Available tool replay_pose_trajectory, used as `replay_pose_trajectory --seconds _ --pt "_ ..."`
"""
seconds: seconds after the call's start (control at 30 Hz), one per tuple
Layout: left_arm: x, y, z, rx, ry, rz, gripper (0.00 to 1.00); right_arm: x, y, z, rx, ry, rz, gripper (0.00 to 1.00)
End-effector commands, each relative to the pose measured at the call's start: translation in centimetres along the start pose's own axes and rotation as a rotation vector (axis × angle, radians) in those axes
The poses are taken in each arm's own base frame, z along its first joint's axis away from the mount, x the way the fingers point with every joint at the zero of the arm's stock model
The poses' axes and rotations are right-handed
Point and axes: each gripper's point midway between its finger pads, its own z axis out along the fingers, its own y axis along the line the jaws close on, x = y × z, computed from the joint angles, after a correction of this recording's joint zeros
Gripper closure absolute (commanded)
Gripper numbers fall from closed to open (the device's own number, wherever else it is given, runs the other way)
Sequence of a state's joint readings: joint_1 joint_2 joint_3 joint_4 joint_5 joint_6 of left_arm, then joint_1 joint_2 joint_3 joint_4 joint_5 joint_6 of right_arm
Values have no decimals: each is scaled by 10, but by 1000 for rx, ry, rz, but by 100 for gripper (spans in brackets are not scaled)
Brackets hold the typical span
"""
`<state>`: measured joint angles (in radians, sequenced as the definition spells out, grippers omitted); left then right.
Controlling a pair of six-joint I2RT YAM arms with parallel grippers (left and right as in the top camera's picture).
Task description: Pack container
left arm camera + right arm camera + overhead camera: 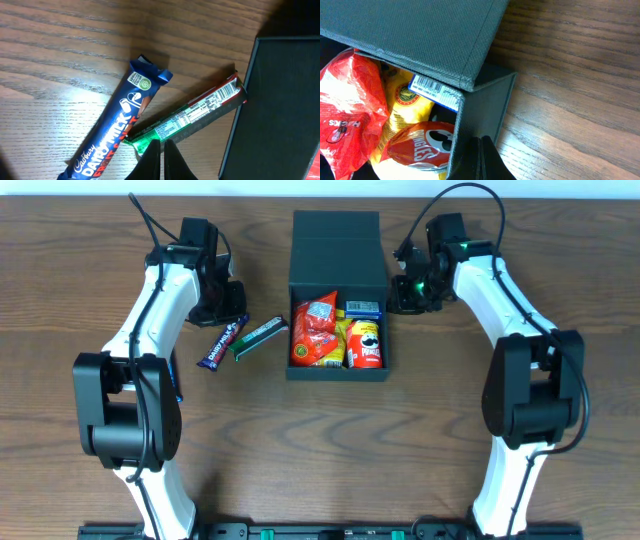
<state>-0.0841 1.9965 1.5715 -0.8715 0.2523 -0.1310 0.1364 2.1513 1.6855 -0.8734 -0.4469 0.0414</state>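
Observation:
The dark teal container (pixel 335 372) stands in the middle of the table with its flap lid (pixel 337 245) open at the back. It holds a red snack bag (pixel 317 330), a Pringles can (pixel 366 345), a yellow bag and a blue pack (pixel 362 308). A blue Cadbury bar (pixel 222 343) and a green bar (pixel 259 337) lie on the table left of it. My left gripper (pixel 162 145) is shut and empty, its tips over the near end of the green bar (pixel 190 117). My right gripper (pixel 481 142) is shut and empty, by the container's right wall (pixel 485 107).
In the left wrist view the Cadbury bar (pixel 120 125) lies beside the green bar, and the container's side (pixel 280 110) is close on the right. Bare wood table (pixel 450 410) lies on both sides of the container.

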Motion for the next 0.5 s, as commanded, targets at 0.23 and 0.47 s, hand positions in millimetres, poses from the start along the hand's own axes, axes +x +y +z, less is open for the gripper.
replay_pose_trajectory --seconds 0.23,0.47 --pt "-1 1 -3 0 -5 2 94 1 18 11 -32 9 -26 99" --pt "4 2 -3 -3 12 76 94 -2 16 10 -32 -3 -32 99"
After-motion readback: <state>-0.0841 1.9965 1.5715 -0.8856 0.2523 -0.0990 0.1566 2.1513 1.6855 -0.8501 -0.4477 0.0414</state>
